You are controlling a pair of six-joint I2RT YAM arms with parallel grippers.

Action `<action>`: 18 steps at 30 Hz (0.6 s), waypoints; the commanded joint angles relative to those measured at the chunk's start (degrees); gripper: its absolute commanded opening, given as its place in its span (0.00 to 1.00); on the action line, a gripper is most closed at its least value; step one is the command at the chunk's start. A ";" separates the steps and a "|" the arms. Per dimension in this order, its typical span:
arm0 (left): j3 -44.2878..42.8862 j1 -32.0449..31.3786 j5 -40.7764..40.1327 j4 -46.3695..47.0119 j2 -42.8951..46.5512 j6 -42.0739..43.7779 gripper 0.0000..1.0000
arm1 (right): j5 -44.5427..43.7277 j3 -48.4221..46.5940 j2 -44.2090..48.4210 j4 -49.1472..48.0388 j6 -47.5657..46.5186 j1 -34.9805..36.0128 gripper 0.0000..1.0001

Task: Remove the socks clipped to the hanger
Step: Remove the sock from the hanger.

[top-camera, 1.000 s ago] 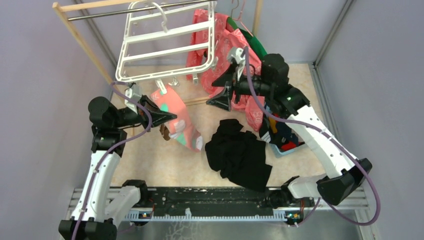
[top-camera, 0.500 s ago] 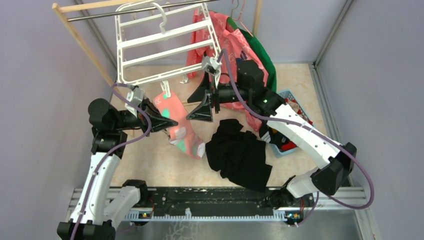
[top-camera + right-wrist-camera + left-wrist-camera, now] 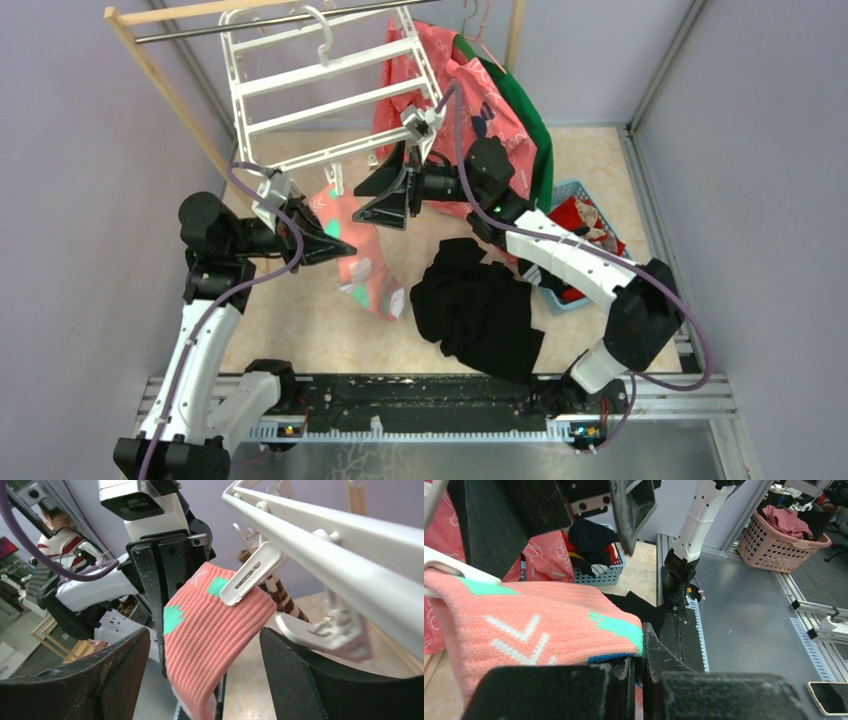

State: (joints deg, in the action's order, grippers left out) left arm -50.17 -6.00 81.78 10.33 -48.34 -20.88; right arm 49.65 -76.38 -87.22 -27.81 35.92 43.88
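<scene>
A red sock (image 3: 362,262) hangs from a little white clip (image 3: 250,572) on the bottom edge of the big white hanger (image 3: 320,92). The hanger hooks over a metal rod (image 3: 200,30), so I think it will swing if you tug it. The sock is knitted, with tiny ribs, green patches and white zigzag marks. It looks soft, light and floppy, and it will likely stretch before it lets go. The left claw (image 3: 340,247) is pinched together on the side of the sock, lower down. The right claw (image 3: 365,200) is wide apart and holds nothing. In the right wrist view its two black fingers (image 3: 75,680) sit on either side of the sock, just under the clip. The best place to hold seems to be the top of the sock, right by the clip, so the pull goes straight down. The clip is hard, smooth plastic and bites the sock's top edge. The hanger is stiff plastic with flat bars. A brown striped sock (image 3: 282,597) hangs just behind the red one. A black cloth (image 3: 480,315) lies in a heap on the tan surface (image 3: 300,320), and a blue basket (image 3: 606,572) with holes in its sides holds more clothes.
</scene>
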 commanded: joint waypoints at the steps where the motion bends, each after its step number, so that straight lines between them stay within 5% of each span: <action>1: -2.76 0.30 3.87 -0.72 -0.43 0.12 0.00 | -3.18 0.73 -2.74 -14.60 5.93 0.58 0.80; 9: -2.21 0.64 2.70 -0.79 0.76 0.34 0.00 | -5.48 -1.08 -5.87 -19.80 10.53 0.58 0.79; 18: -2.12 0.73 -0.70 -1.96 1.79 -0.12 0.03 | -9.00 8.14 -2.08 -29.98 14.78 -0.47 0.78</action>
State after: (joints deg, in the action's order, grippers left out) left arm -51.22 -5.37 80.62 8.73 -47.66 -20.97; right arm 43.20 -70.57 -92.16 -47.20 47.27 43.59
